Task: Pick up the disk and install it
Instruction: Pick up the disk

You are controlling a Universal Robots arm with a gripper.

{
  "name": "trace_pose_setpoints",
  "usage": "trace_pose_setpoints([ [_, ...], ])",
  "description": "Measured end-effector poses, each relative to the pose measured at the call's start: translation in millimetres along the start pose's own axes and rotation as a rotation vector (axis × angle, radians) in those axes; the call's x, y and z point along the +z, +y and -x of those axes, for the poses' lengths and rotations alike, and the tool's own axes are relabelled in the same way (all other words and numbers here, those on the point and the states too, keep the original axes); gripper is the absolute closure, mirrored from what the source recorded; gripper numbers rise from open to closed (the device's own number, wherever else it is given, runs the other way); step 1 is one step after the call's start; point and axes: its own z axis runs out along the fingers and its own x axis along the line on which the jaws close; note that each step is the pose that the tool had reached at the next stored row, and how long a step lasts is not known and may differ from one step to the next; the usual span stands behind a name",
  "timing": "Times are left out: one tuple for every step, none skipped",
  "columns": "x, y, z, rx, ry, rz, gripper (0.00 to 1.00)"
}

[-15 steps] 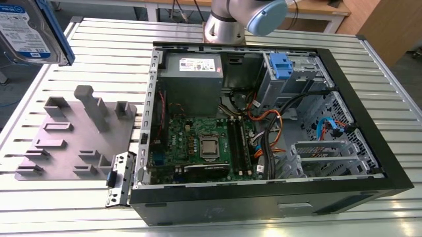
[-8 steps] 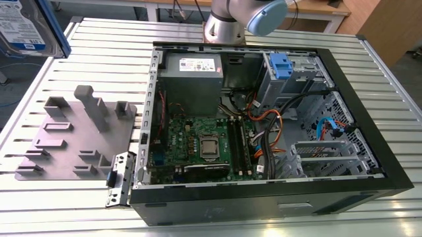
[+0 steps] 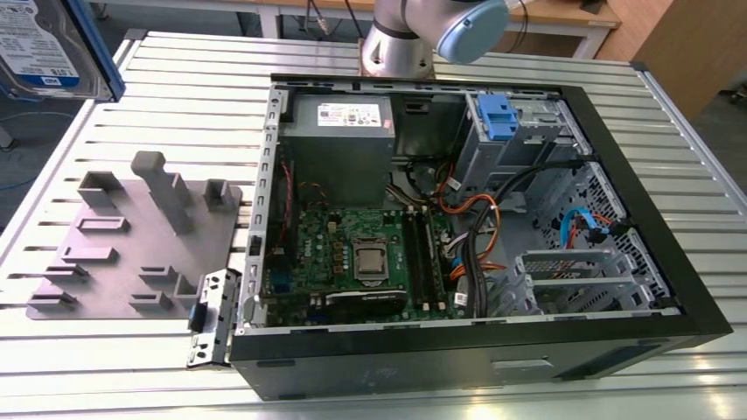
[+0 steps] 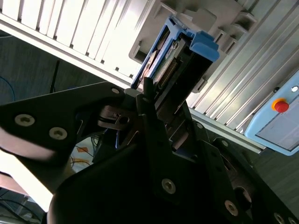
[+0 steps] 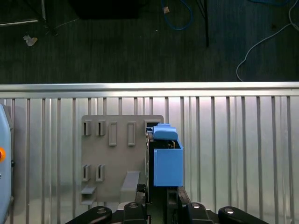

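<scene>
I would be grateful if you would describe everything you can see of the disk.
The disk is a flat drive with blue plastic side rails and a blue tab at one end; the exterior view shows a blue-and-white label on its face. The second wrist view shows connector pins on one end. It is held edge-on, off the table, by the end effector, with the grey plate beneath.

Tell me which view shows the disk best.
The first wrist view: the disk stands edge-on, blue rail unobstructed, held in the gripper. The second wrist view shows its connector end and rail. The exterior view shows its label face, cropped at the corner.
</scene>
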Motion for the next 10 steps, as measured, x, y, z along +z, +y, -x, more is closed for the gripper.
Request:
trace_pose_setpoints([
  [0.0, 0.0, 0.0, 0.0, 0.0, 0.0, 0.65],
  [0.0, 0.0, 0.0, 0.0, 0.0, 0.0, 0.65],
  [0.0, -0.1, 0.0, 0.0, 0.0, 0.0, 0.65],
  [-0.1, -0.5, 0.1, 0.0, 0.0, 0.0001, 0.65],
  [-0.1, -1.0, 0.1, 0.0, 0.0001, 0.0001, 0.65],
  [0.0, -1.7, 0.0, 0.0, 0.0, 0.0, 0.65],
  [-0.1, -2.6, 0.1, 0.0, 0.0, 0.0, 0.65],
  [-0.1, -3.7, 0.1, 0.0, 0.0, 0.0001, 0.65],
  [-0.1, -5.0, 0.1, 0.0, 0.0, 0.0, 0.65],
  [-0.1, -6.5, 0.2, 0.0, 0.0, 0.0, 0.65],
])
